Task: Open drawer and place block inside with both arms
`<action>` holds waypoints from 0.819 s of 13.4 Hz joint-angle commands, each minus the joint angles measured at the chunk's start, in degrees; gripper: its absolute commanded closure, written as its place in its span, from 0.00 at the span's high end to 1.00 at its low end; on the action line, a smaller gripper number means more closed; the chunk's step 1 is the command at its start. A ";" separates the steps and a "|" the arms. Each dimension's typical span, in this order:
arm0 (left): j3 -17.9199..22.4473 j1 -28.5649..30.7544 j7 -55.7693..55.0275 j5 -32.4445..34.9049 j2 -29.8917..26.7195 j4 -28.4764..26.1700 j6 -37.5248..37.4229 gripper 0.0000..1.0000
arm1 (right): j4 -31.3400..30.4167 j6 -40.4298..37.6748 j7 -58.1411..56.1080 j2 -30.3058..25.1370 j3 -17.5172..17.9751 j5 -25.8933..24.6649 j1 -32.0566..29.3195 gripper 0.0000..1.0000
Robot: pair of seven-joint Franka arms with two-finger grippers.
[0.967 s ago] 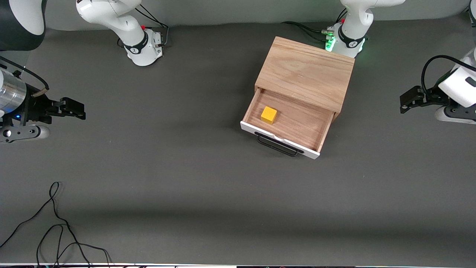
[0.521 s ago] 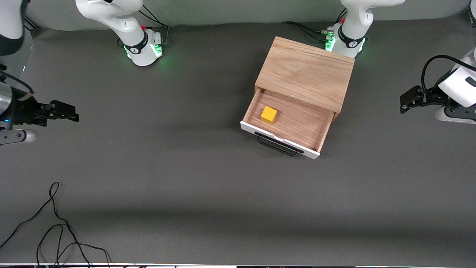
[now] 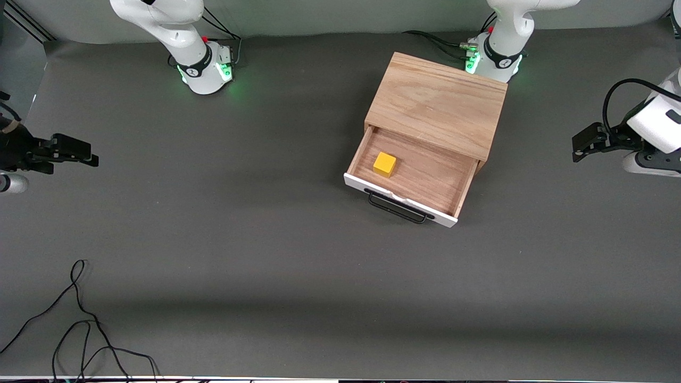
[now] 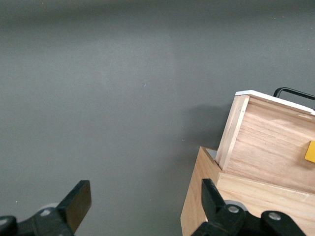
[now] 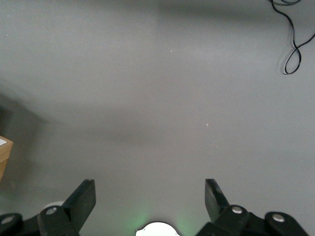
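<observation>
The drawer (image 3: 425,178) stands pulled out of the light oak cabinet (image 3: 436,103), its white front and black handle (image 3: 396,210) facing the front camera. The yellow block (image 3: 384,164) lies inside the drawer, at the corner toward the right arm's end, near the drawer's front panel. My right gripper (image 3: 90,154) is open and empty over the table's right-arm end. My left gripper (image 3: 576,149) is open and empty over the left-arm end, beside the cabinet. The left wrist view shows its open gripper (image 4: 146,199), the cabinet (image 4: 246,201), the drawer's side (image 4: 266,142) and the block's edge (image 4: 310,151).
A loose black cable (image 3: 80,314) lies on the grey mat near the front camera at the right arm's end; it also shows in the right wrist view (image 5: 293,44). The right gripper (image 5: 147,196) hangs over bare mat.
My right gripper has drawn back toward the right arm's end of the table, away from the cabinet. The right arm's base light has turned green. The left arm, drawer and block have not moved.
</observation>
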 commanded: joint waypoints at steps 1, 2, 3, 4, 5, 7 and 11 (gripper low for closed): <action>0.25 -0.65 0.57 0.81 0.00 0.78 0.13 1.00 | -9.07 4.46 -0.15 -6.39 0.89 -1.33 -0.53 0.98; 0.16 -0.65 0.57 0.81 0.00 0.78 0.04 1.00 | -12.23 6.04 -0.15 -8.49 0.89 -1.33 -0.36 0.98; 0.07 -0.74 0.57 0.81 0.00 0.78 0.04 1.00 | -16.00 8.23 -0.15 -10.95 0.80 -1.33 0.51 0.98; 0.07 -0.74 0.57 0.81 0.00 0.78 0.13 1.00 | -20.13 10.95 -0.06 -13.67 0.63 -1.51 1.30 0.98; 0.07 -0.74 0.57 0.81 0.00 0.78 0.13 1.00 | -23.65 13.07 -0.06 -15.87 0.63 -1.68 1.75 0.98; 0.07 -0.74 0.57 0.81 0.00 0.78 0.13 1.00 | -28.15 17.02 1.42 -18.09 -0.86 -1.51 3.41 0.98; -0.19 -0.74 0.48 0.81 0.00 0.87 0.13 1.00 | -25.89 19.06 6.89 -16.87 -2.19 -1.33 3.86 0.99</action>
